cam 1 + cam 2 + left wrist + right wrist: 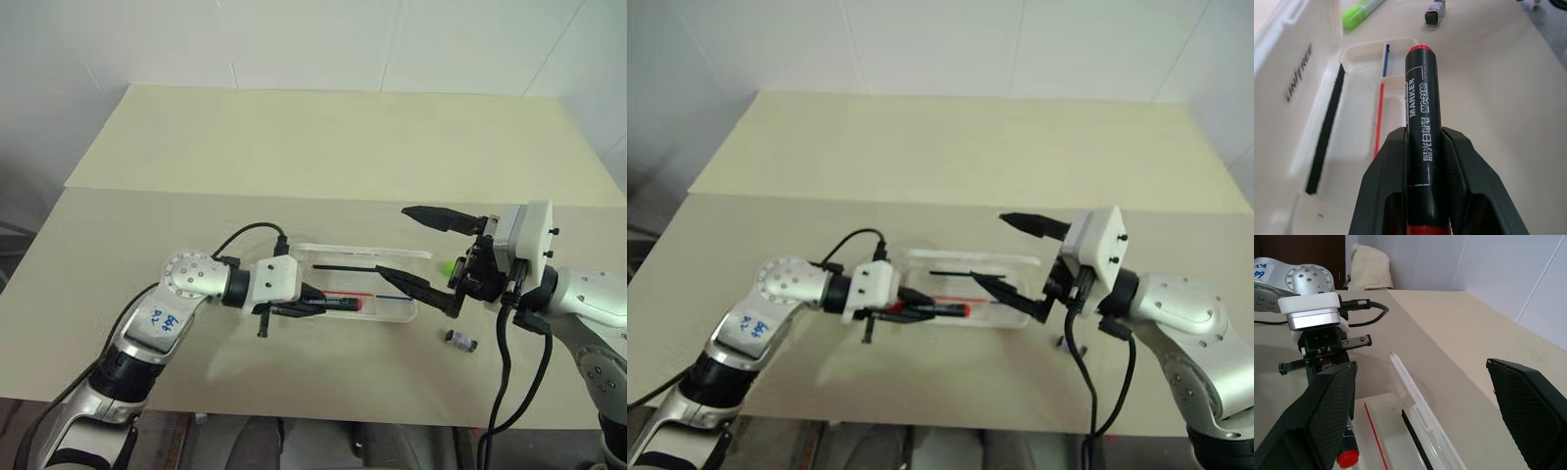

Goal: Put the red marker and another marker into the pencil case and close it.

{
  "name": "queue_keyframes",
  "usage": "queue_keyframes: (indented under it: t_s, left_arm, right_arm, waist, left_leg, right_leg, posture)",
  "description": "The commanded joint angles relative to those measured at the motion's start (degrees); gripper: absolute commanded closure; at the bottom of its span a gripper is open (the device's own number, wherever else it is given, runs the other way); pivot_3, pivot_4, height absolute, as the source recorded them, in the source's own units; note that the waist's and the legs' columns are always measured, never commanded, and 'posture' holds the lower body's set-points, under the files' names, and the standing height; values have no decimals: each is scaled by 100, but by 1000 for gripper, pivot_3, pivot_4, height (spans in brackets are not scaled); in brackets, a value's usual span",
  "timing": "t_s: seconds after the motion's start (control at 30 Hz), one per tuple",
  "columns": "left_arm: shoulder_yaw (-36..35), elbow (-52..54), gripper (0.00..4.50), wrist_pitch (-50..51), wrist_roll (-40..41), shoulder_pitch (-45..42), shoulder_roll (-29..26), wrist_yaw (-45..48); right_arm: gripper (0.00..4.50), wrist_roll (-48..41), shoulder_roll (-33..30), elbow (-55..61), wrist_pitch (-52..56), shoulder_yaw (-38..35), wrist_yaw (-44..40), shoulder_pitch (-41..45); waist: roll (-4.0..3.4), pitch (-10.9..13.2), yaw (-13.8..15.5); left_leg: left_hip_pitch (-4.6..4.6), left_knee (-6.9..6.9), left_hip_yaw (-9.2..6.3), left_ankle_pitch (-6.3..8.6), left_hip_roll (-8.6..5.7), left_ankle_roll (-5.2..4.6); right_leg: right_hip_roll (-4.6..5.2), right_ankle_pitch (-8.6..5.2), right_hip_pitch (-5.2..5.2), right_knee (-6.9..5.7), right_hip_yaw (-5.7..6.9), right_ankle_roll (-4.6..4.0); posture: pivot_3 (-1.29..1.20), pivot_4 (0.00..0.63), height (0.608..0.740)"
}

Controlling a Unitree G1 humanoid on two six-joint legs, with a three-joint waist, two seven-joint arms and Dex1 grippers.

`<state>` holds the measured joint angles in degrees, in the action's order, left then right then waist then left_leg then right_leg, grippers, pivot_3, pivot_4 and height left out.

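Left wrist view: left gripper (1429,147) clamping red marker (1422,107).

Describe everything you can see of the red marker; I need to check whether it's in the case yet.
The red marker is a slim black barrel with a red end cap, white printed lettering and a red band near the grip. It looks like smooth plastic. The left gripper is shut on it, fingers clamped on both sides of the barrel. It lies roughly level, over the open pencil case, red tip toward the right gripper. Whether it touches the tray is unclear.
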<state>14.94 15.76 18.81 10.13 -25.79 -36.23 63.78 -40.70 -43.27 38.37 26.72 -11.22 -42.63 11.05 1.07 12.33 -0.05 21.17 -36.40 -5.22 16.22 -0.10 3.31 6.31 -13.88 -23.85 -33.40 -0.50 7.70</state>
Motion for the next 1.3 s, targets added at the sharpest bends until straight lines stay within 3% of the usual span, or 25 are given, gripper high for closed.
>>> queue_keyframes:
  t_s: [0.03, 0.23, 0.83, 1.1, 1.3]
  left_arm:
    - [-156, 506, 3872, 175, 256, 222, -231, 97]
    - [-2, 243, 3872, -47, 108, 55, -106, 4]
    - [628, -1997, 3872, -1715, -906, -1323, 886, -135]
    - [630, -2939, 3872, -2316, -1213, -1668, 1108, -285]
    - [601, -3020, 3872, -2322, -1299, -1701, 1334, -446]
  right_arm:
    - [0, -10, 58, 212, -106, -18, 54, 47]
    - [0, 53, 129, 195, -123, 58, 74, 89]
    - [0, 130, 140, 327, -149, 37, 284, 53]
    - [0, -85, -691, 301, -70, -898, -606, -917]
    - [0, -118, -794, 324, -87, -1099, -774, -1198]
  waist:
    - [0, 0, -5]
    - [0, 0, 5]
    - [0, 0, 18]
    - [1, 0, 123]
    - [1, 0, 125]
  left_leg:
    - [0, -2, 0, 0, 0, 0]
    - [-2, -5, 3, -2, 0, -2]
    - [-2, -20, 1, -3, -2, -4]
    - [8, -54, 2, 2, -5, -11]
    - [6, -69, 3, 2, -5, -11]
  right_leg:
    - [0, -7, 1, 1, 0, -12]
    - [0, -28, 1, -1, -4, -52]
    - [-1, -16, 8, -4, -3, -30]
    - [0, -15, 16, -3, -3, -28]
    - [-1, -21, 23, -1, -3, -41]
  posture:
    - [0, 150, 740]
    - [0, 150, 740]
    - [0, 150, 740]
    - [0, 150, 740]
    - [0, 150, 740]
